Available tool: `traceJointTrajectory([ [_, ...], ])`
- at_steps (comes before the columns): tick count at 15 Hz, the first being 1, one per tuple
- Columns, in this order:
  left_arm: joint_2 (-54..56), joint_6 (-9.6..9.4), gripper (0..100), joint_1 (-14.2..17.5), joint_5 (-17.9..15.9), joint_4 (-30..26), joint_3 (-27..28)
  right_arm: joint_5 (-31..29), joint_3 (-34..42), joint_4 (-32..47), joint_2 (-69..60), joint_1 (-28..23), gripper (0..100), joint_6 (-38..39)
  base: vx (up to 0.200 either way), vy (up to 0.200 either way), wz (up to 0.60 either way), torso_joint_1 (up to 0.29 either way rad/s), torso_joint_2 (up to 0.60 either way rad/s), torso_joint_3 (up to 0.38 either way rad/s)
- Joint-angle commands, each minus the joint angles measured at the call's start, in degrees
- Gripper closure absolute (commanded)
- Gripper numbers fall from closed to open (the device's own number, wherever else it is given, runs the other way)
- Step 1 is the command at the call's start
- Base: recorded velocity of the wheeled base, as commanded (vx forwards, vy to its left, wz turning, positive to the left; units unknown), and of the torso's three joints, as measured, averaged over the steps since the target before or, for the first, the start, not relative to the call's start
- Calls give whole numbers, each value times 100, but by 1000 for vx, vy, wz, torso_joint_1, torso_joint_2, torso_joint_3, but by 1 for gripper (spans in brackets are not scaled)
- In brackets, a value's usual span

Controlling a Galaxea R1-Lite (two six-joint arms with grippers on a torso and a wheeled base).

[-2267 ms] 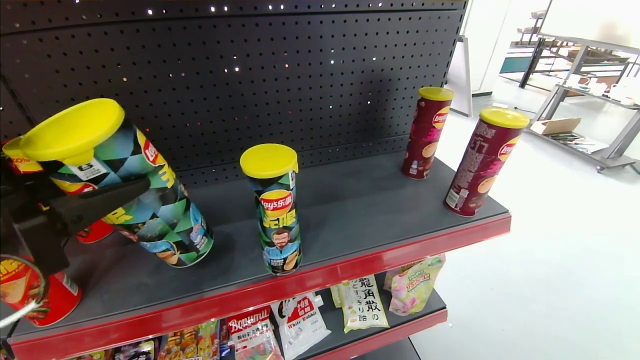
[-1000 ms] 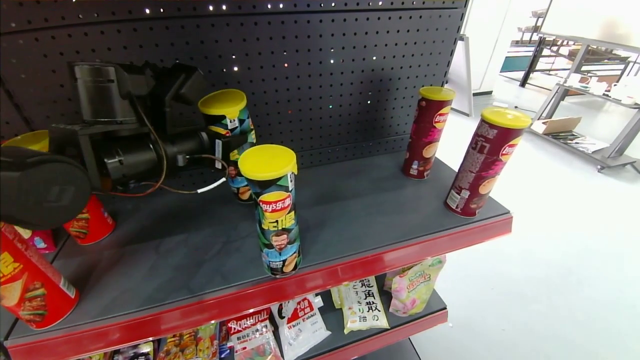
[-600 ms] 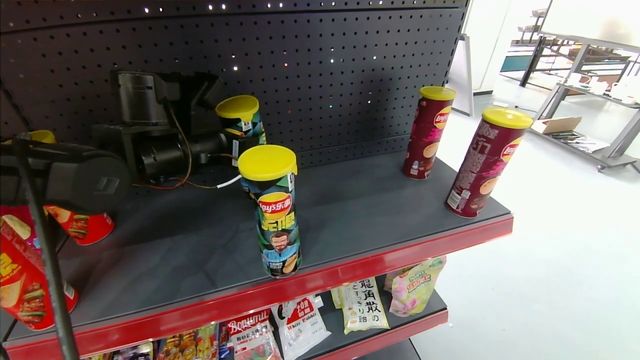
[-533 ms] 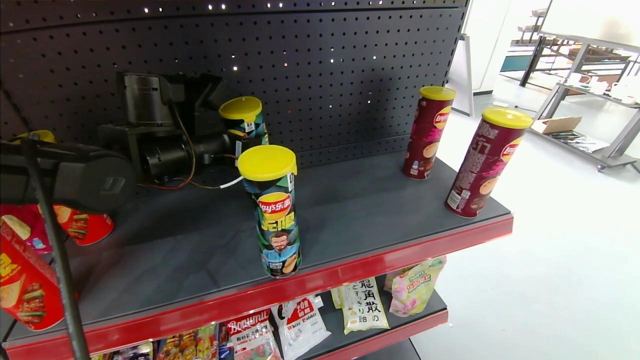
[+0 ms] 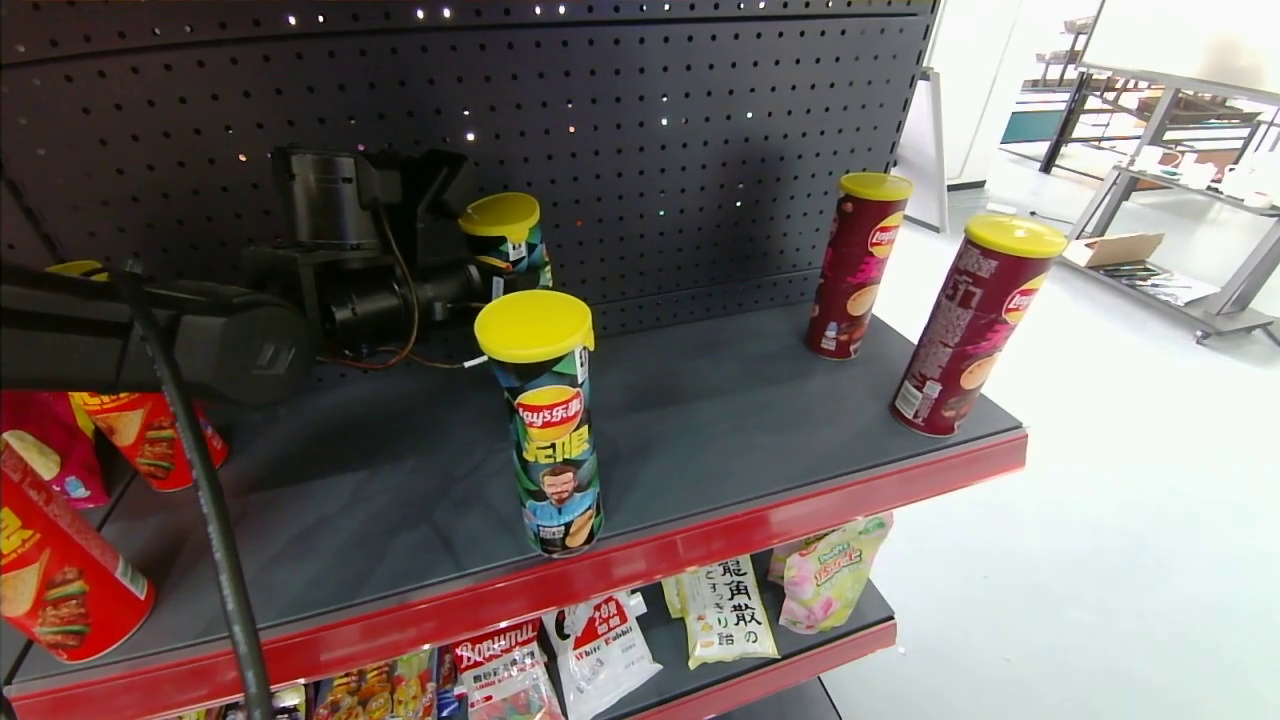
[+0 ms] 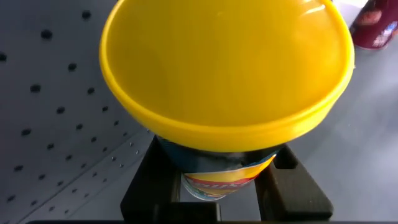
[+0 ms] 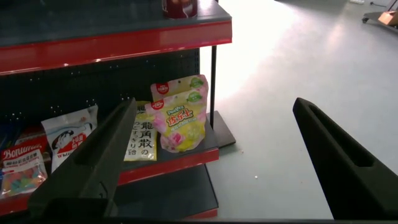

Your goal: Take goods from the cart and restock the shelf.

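Clamps yellow-lidded chip can upright between the fingers of the left gripper, at the back of the shelf near the pegboard. Holds right gripper spread wide, nothing between its fingers, snack bags beyond the tips.

Grey rack — perhaps cardboard box

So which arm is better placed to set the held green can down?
Left: the left gripper holds the green can upright at the back of the shelf; the right gripper is open, empty, down by the snack bags.
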State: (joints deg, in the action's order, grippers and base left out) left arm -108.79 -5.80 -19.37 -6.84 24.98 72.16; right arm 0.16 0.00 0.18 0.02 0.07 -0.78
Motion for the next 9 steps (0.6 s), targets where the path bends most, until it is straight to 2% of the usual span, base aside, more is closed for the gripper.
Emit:
traceJointTrajectory([
  [1,-90,27,100,-14,-2,-2,88,2,0,-1,-2,1,0,-1,0,0,0,0,0,0],
  [6,-81,18,100,-14,16,-72,71,2,0,-1,-2,1,0,-1,0,0,0,0,0,0],
  [9,-46,0,100,-23,77,-388,71,2,0,-1,-2,1,0,-1,0,0,0,0,0,0],
])
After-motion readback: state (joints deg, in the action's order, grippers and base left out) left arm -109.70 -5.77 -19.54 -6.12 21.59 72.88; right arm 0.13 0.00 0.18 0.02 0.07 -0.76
